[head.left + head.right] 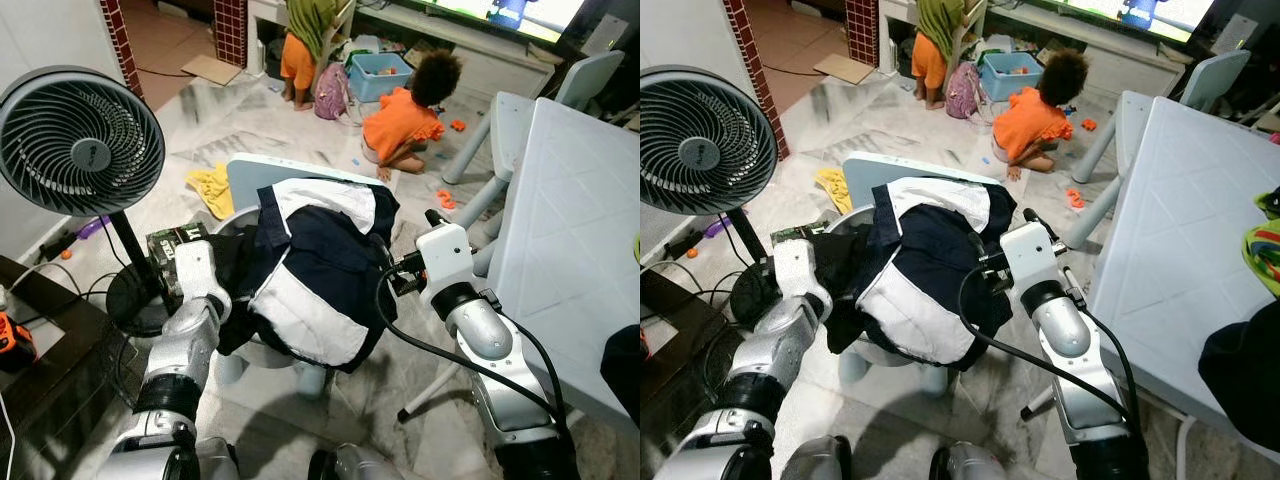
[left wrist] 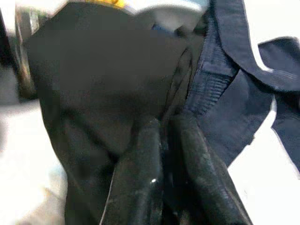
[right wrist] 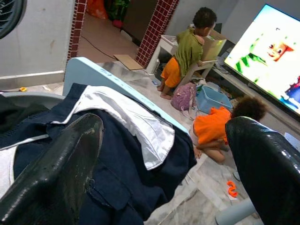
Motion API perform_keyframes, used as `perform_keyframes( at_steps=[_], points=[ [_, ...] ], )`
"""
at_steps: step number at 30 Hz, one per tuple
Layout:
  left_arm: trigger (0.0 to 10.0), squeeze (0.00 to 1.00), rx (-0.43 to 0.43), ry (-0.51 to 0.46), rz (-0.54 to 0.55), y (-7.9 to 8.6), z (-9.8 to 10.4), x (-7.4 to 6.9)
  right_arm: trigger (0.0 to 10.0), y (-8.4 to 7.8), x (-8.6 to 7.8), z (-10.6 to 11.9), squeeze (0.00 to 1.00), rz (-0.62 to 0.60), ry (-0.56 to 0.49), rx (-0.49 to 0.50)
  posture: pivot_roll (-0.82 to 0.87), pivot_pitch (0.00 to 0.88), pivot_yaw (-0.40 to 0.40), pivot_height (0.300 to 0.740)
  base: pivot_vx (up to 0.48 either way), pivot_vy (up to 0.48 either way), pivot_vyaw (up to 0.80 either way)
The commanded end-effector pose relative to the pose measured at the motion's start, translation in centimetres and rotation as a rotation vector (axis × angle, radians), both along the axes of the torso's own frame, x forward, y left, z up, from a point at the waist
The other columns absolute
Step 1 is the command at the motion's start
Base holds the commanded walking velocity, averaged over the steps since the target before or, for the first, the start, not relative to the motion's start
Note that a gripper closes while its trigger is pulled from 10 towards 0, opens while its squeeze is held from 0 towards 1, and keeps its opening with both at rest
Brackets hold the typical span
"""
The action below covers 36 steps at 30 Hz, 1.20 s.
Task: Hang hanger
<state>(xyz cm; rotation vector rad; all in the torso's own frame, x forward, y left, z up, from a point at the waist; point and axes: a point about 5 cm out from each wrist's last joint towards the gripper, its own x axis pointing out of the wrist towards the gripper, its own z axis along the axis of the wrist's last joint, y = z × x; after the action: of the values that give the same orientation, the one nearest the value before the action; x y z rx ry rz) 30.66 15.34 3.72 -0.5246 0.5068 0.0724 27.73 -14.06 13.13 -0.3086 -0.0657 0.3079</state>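
I am pinching my left gripper (image 2: 164, 154) closed on the black cloth beside the navy-and-white garment (image 1: 320, 265), at its nine o'clock edge. My right gripper (image 3: 164, 164) is hovering with fingers spread wide just beside its three o'clock edge, holding nothing. The garment is draping over the pale blue chair (image 1: 245, 175), its length running from twelve toward six. The hanger itself I cannot make out; I judge the cloth may be hiding it.
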Motion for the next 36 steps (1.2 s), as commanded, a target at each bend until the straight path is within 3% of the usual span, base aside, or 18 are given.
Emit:
perform_keyframes(
  at_steps=[1,8,12,22,23,24,25,32,36],
  points=[
    [10.0,1.0,-0.117,0.074,0.019,-0.3,-0.9,-0.9,10.0,-0.2,0.2,-0.1,0.0,-0.005,0.001,-0.01,-0.03,0.083,-0.123,0.74,0.0,0.0,0.0],
    [10.0,1.0,-0.206,0.109,-0.033,-0.2,-1.7,-1.2,10.0,0.6,0.2,0.1,0.0,0.033,-0.012,-0.013,-0.03,0.084,-0.129,0.74,0.0,0.0,0.0],
    [10.0,1.0,-0.234,0.138,-0.028,0.1,-1.9,-1.2,10.0,0.1,0.1,0.1,0.0,0.023,-0.011,-0.019,-0.05,0.091,-0.124,0.74,0.0,0.0,0.0],
    [10.0,1.0,-0.233,0.101,-0.027,0.2,-2.1,-0.4,10.0,0.4,-0.2,0.1,0.0,0.029,-0.008,-0.019,-0.06,0.102,-0.13,0.74,0.0,0.0,0.0],
    [10.0,0.31,-0.23,0.091,-0.027,0.3,-2.0,-0.2,10.0,0.4,-0.2,0.1,0.0,0.03,-0.009,-0.019,-0.06,0.102,-0.13,0.74,0.0,0.0,0.0],
    [10.0,0.31,-0.225,0.089,-0.028,0.3,-2.0,-0.1,10.0,0.3,-0.2,0.2,0.0,0.03,-0.009,-0.02,-0.06,0.102,-0.13,0.74,0.0,0.0,0.0],
    [10.0,0.0,-0.224,0.085,-0.029,0.3,-1.9,0.0,10.0,0.3,-0.1,0.2,0.0,0.03,-0.009,-0.02,-0.07,0.102,-0.131,0.74,0.0,0.0,0.0],
    [10.0,0.0,-0.255,0.047,-0.056,-0.8,-1.4,0.9,10.0,0.0,-0.2,0.3,0.0,0.023,-0.015,-0.024,-0.08,0.103,-0.13,0.74,0.0,0.0,0.0],
    [10.0,0.0,-0.272,0.082,-0.062,-1.5,-1.8,0.8,10.0,0.1,-0.3,0.3,0.0,0.025,-0.014,-0.026,-0.09,0.105,-0.133,0.74,0.0,0.0,0.0]
  ],
)
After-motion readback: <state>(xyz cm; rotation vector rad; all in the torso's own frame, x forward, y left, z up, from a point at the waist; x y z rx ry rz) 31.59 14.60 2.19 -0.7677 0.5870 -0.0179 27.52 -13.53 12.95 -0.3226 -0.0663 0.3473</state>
